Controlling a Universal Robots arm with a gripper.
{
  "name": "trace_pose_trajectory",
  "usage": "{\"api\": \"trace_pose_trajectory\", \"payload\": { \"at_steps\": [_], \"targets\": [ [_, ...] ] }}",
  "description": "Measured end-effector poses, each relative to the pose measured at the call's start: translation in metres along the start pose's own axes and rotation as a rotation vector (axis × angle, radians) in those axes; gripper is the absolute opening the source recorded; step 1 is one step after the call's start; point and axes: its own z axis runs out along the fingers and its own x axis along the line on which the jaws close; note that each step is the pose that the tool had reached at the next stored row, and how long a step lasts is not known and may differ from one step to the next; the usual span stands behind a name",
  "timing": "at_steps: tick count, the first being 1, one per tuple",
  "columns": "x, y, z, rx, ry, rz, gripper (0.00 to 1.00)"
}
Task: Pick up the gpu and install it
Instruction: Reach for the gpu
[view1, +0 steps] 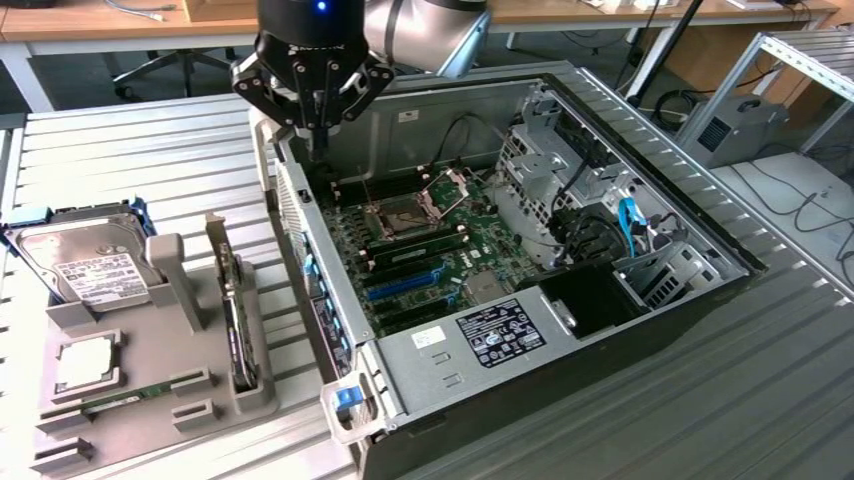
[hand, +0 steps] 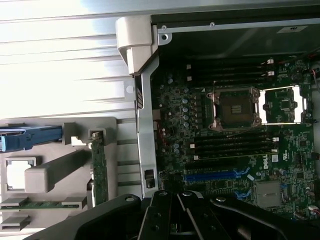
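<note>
The black multi-link gripper hangs above the back edge of the open black and silver computer case. Its fingers are pressed together and hold nothing. In the wrist view the gripper shows as dark linkages over the case wall.

The gpu, a thin green circuit card, stands on its edge in a slot of the grey plastic fixture. That fixture lies on the slatted metal table, just beside the case on the exterior view's left. The wrist view meets the card edge-on as a narrow green strip. The gripper and the card are well apart.

The same fixture carries a silver hard drive with a white label whose print is too small to read. It also holds a square silver processor and a narrow green memory stick.

Inside the case lies the green motherboard, with an open metal processor socket and a long blue expansion slot. A white mark on the board appears to read DELL. The black sticker on the silver power supply bears white text and symbols that cannot be read.
</note>
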Motion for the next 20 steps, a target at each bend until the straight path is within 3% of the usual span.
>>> {"api": "trace_pose_trajectory", "payload": {
  "at_steps": [20],
  "targets": [
    [0.0072, -0.0005, -0.0002, 0.0, 0.0001, 0.0, 0.11]
  ]
}}
